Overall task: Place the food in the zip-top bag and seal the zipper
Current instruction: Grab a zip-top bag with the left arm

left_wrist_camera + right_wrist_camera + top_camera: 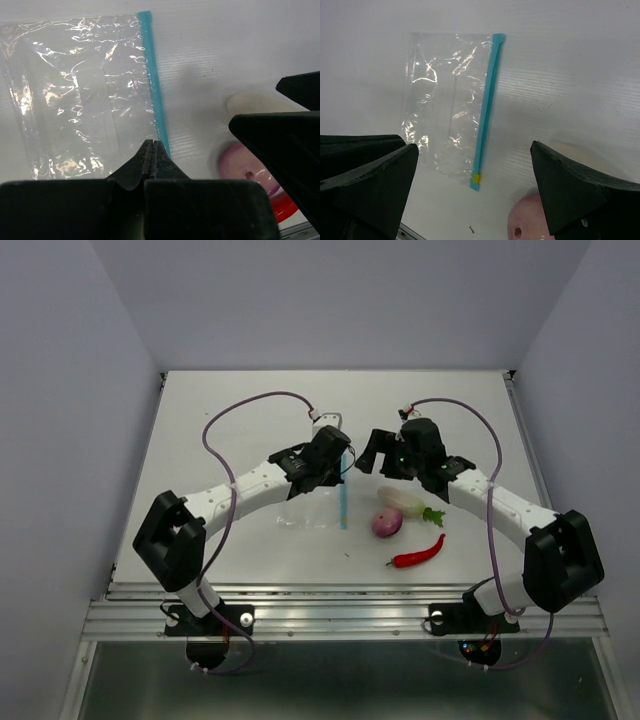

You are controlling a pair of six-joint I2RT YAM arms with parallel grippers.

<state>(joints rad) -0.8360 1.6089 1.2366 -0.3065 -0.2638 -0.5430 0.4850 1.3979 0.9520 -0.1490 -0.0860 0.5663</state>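
The clear zip-top bag (312, 505) lies flat on the table, its light-blue zipper (343, 502) along its right edge. My left gripper (336, 468) is shut and empty, its tips (153, 144) over the bag (80, 95) beside the zipper (152, 80). My right gripper (373, 460) is open and empty, hovering right of the zipper (485, 105), which has a small yellow tab (477, 177) at its near end. The white radish (405, 503), purple-red onion (387, 523) and red chili (418, 554) lie right of the bag. The onion (525, 227) shows below my right gripper (475, 192).
The white table (230, 420) has a metal rail along its near edge (340, 615). Grey walls stand on three sides. In the left wrist view the right gripper's black fingers (285, 135) fill the right side above the onion (245, 167) and radish (252, 103).
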